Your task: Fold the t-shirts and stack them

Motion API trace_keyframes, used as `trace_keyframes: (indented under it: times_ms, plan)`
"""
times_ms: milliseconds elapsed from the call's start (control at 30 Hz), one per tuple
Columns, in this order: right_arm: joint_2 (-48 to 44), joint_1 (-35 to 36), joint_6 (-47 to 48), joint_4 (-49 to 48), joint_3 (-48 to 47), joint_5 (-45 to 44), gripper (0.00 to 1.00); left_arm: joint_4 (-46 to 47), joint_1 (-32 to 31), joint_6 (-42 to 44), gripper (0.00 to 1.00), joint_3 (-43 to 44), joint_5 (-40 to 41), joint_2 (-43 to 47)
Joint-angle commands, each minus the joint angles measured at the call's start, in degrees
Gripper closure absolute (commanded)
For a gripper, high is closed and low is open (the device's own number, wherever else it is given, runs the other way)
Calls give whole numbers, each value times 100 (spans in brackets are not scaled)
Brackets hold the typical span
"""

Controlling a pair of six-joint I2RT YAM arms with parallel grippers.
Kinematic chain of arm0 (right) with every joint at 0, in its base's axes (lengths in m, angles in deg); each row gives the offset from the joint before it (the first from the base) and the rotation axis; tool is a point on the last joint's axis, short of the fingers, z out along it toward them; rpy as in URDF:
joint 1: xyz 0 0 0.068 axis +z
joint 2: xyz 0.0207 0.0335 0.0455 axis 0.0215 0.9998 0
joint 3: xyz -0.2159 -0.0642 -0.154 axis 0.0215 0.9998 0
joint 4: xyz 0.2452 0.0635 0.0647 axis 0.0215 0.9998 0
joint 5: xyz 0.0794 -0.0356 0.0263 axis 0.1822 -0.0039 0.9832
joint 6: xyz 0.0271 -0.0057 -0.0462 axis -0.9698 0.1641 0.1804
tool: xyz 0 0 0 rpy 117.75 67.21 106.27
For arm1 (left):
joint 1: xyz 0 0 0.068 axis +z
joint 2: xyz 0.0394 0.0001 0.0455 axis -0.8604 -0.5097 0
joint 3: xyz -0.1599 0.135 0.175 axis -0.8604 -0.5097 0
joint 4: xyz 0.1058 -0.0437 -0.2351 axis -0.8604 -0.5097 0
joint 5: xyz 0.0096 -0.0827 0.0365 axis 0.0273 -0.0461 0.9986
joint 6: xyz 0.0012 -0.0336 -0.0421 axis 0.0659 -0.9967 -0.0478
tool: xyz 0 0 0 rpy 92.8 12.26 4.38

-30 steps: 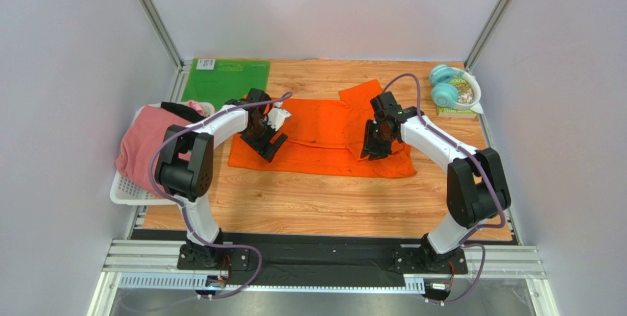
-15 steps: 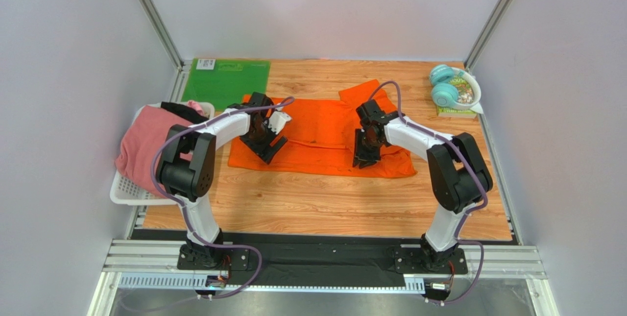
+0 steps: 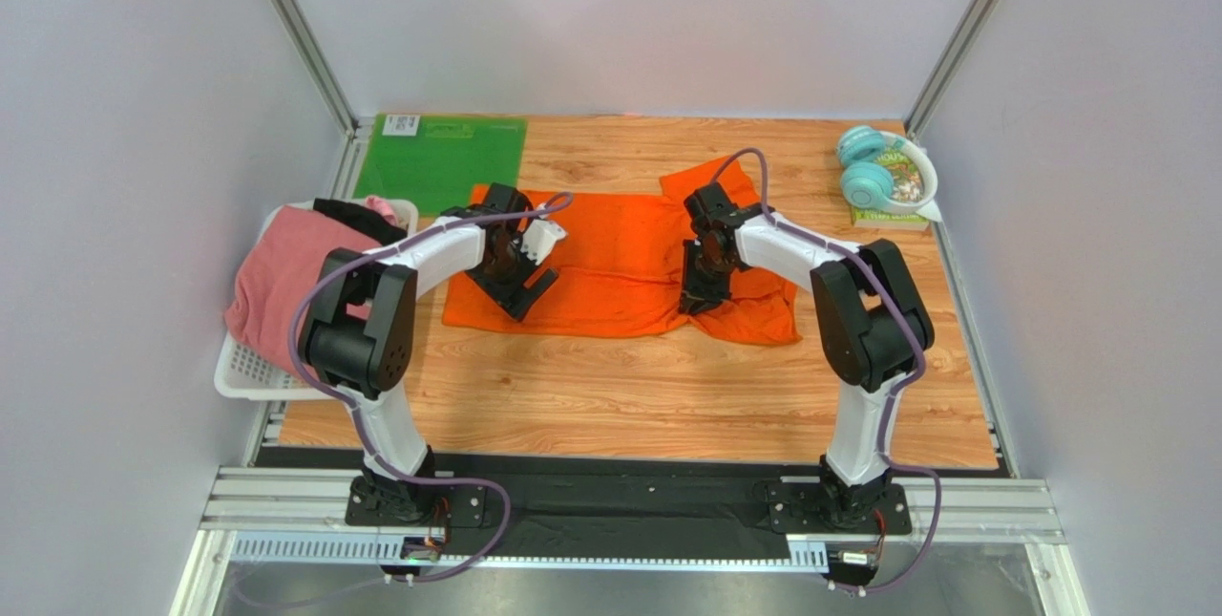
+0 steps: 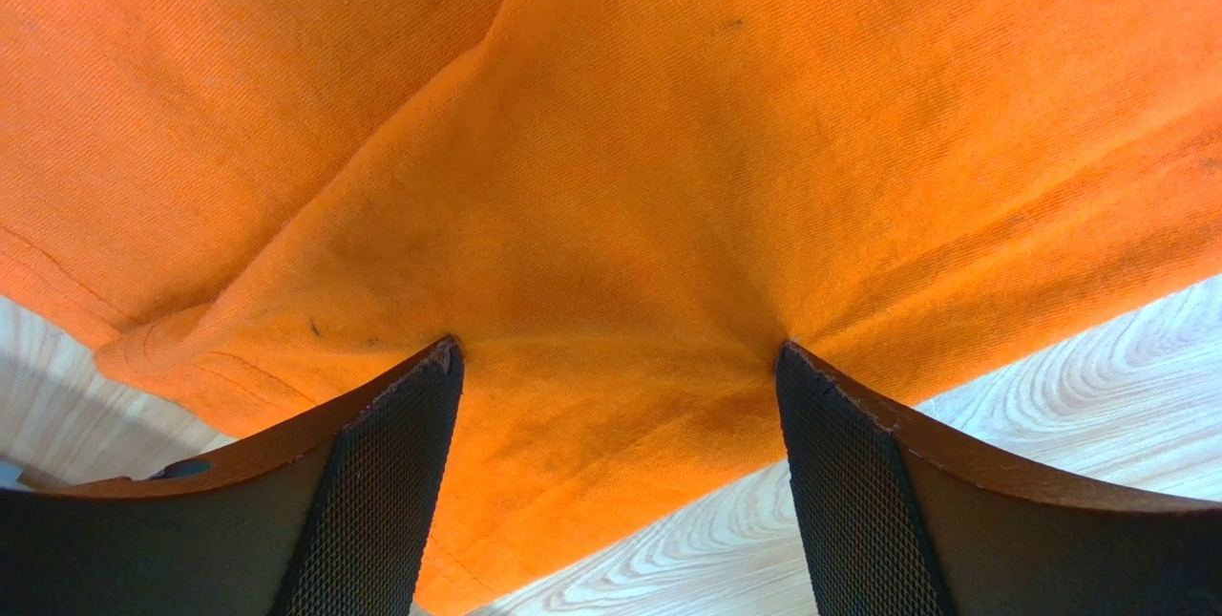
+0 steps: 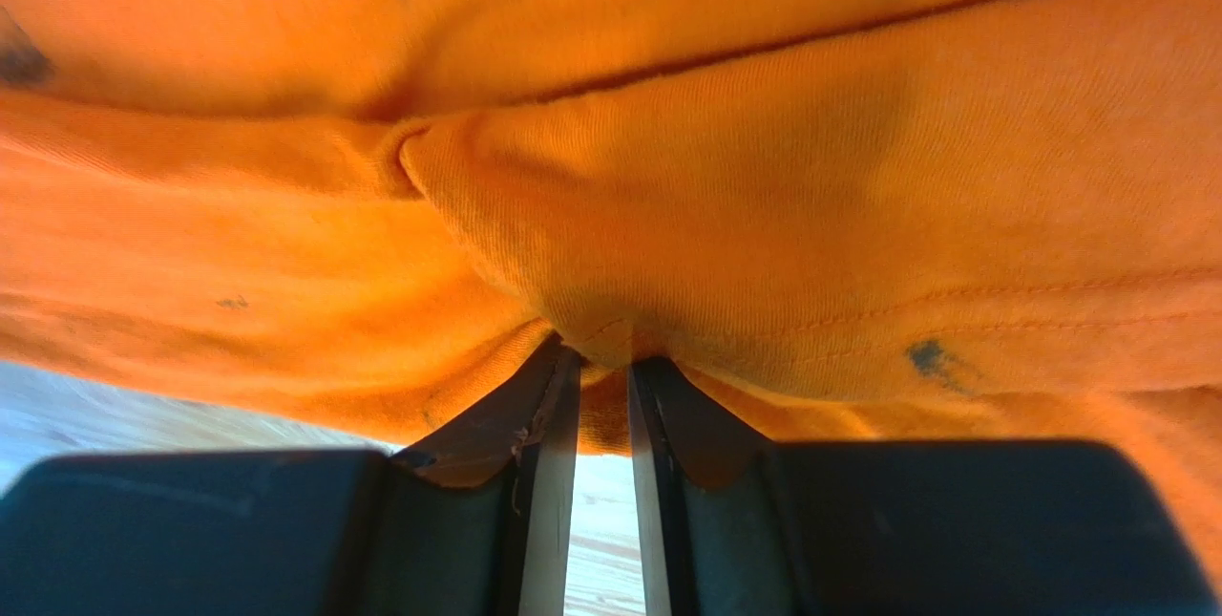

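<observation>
The bright orange t-shirt (image 3: 617,251) lies spread across the middle of the wooden table. My left gripper (image 3: 517,290) is open, its fingertips pressing down on the shirt's near left edge; in the left wrist view (image 4: 617,347) the cloth (image 4: 689,143) stretches between the two spread pads. My right gripper (image 3: 696,298) is part open, its fingertips on either side of a fold of the orange t-shirt (image 5: 717,215) at its near right part, seen in the right wrist view (image 5: 603,355). The dusty pink t-shirt (image 3: 280,272) and the black t-shirt (image 3: 352,219) lie in a basket at the left.
A white basket (image 3: 244,366) sits at the table's left edge. A flat green mat (image 3: 438,151) lies at the back left. Teal headphones (image 3: 865,169) and a bowl (image 3: 915,179) sit at the back right. Bare wood lies in front of the shirt.
My right gripper has moved left and down, dragging the shirt's right part with it; the shirt is a little narrower. My left gripper has shifted only slightly.
</observation>
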Motion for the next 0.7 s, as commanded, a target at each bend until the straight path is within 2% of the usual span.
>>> trace_keyframes:
  times_ms: [0, 167, 533, 667]
  plan:
    - [164, -106, 53, 11, -387, -120, 76, 43, -29, 259, 15, -168, 177, 282]
    - [-186, -106, 79, 90, -89, -85, 76, 122, -29, 338, 15, -265, 291, 362]
    - [-969, -220, 176, 398, 860, -656, 76, 122, -29, 452, 15, -300, 318, 528]
    - [-1154, -264, 158, 389, 809, -639, 75, 114, -29, 469, 15, -309, 466, 529]
